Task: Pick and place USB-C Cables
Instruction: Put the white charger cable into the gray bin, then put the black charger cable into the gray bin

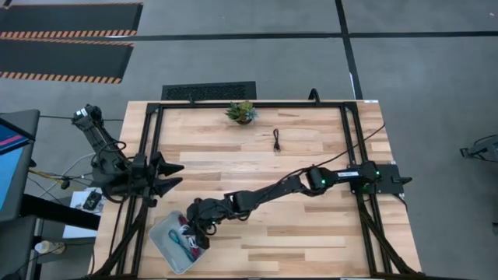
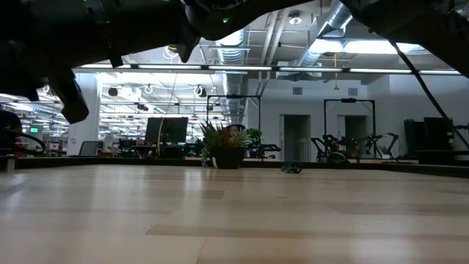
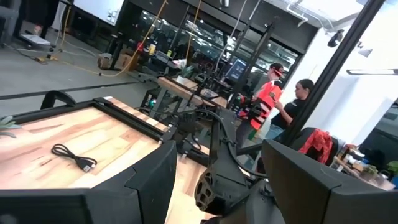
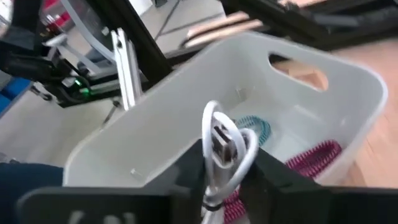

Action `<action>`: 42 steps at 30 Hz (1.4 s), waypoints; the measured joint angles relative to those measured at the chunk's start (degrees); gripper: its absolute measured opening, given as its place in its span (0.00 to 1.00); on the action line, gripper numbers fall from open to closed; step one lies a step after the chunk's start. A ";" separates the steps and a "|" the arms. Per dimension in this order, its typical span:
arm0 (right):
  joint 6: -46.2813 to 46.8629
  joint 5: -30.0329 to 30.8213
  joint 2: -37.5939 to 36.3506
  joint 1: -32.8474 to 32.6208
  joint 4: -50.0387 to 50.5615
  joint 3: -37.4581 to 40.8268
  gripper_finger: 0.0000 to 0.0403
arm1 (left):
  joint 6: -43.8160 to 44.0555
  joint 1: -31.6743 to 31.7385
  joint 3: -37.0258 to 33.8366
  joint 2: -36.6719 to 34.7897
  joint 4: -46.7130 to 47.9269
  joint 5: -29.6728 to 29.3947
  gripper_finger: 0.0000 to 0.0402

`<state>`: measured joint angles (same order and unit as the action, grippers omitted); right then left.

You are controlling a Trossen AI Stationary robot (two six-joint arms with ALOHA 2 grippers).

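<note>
Overhead and table-level views sharing the potted plant (image 1: 241, 112); only the right wrist camera close.

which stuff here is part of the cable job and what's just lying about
Part of the job:
- white cable, held in the right gripper over the bin
- white bin
- teal cable and dark red cable, already in the bin
- black cable, on the table

Lying about:
- potted plant
- left gripper, open, waiting at the table's left edge
</note>
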<state>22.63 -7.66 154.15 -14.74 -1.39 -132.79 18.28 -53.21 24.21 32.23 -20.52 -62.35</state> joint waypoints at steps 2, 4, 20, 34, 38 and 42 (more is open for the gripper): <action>-0.02 0.00 0.00 0.00 1.45 0.00 0.32 | 0.00 0.00 0.00 0.00 0.51 -0.01 0.56; -0.03 0.04 0.00 0.02 2.25 0.00 0.40 | 0.00 0.00 0.00 0.02 0.64 0.00 0.56; -0.69 0.35 -0.15 0.31 2.34 0.08 0.62 | -0.22 0.00 0.00 0.02 0.71 -2.82 0.56; -9.14 -9.46 -13.34 0.43 20.54 -1.40 0.62 | -1.32 0.00 -0.02 0.00 2.32 -3.90 0.56; -14.25 -6.38 -21.64 -0.98 36.72 -1.42 0.62 | -1.73 0.01 -0.02 0.02 3.31 -6.29 0.56; -15.64 4.78 -30.55 -3.59 52.45 -1.36 0.62 | -1.38 1.61 -0.02 0.53 3.49 -8.28 0.56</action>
<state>6.99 -2.88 123.59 -18.33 51.07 -134.15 16.91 -51.60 24.18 32.76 -17.03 -70.62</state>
